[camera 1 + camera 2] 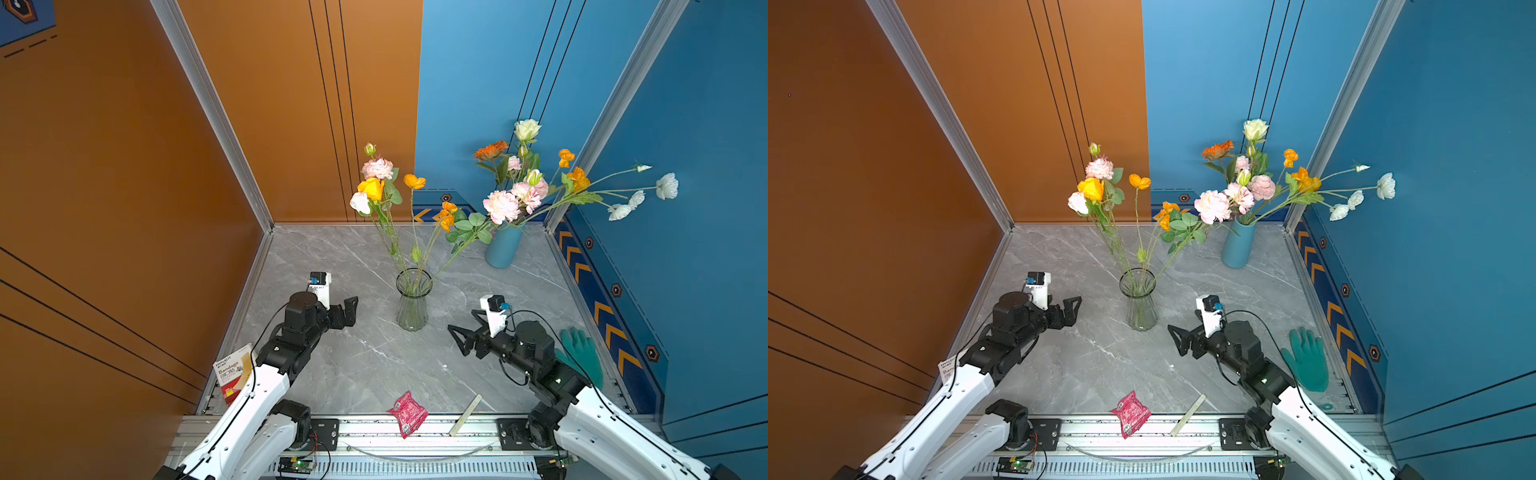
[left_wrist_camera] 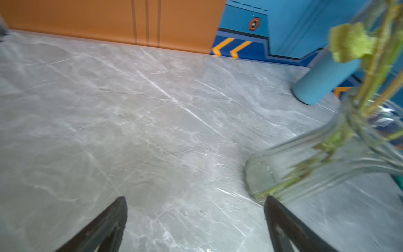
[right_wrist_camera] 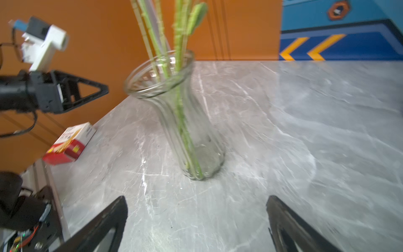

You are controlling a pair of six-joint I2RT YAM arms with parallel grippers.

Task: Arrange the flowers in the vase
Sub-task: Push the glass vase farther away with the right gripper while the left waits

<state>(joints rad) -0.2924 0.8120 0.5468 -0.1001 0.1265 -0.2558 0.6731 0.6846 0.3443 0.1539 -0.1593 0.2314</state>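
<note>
A grey bench (image 1: 353, 365) carries two vases. A blue vase (image 1: 503, 249) in the far right corner is crowded with flowers (image 1: 503, 205). A glass vase (image 1: 412, 307) at mid-bench holds a few stems (image 3: 178, 21). The left fingers (image 2: 115, 209) and right fingers (image 3: 115, 209) flank the glass vase, spread wide and empty, with bare bench around them.

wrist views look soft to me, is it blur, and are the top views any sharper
Left wrist view: heavy streaky blur, with the glass vase and the blue vase smeared. Right wrist view: milder blur, the glass vase's rim ghosted and the table veins softened. Both top views: sharp and evenly lit, the flowers crisp.
</note>
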